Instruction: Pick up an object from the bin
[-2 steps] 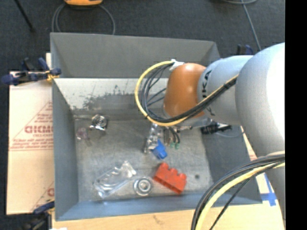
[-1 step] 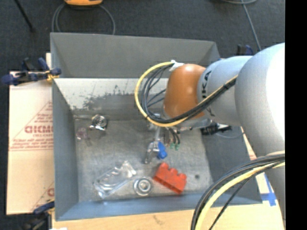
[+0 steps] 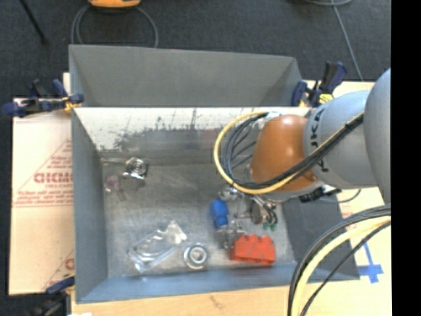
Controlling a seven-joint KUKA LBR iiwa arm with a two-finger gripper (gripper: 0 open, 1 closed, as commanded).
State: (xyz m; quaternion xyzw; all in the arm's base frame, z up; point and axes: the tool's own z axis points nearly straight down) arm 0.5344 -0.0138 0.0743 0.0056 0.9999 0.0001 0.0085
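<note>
Apparently placed to take one of them, the gripper (image 3: 238, 228) hung low in the bin's (image 3: 89, 196) near right part, beside a blue piece (image 3: 218, 212) and just above a red block (image 3: 252, 249), though whether it was spread or pressed together could not be told.

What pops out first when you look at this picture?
The big arm with its orange cover reaches in from the right, its gripper low in the bin, on the right side. Right beside it lie a bright red block and a small blue thing.
</note>
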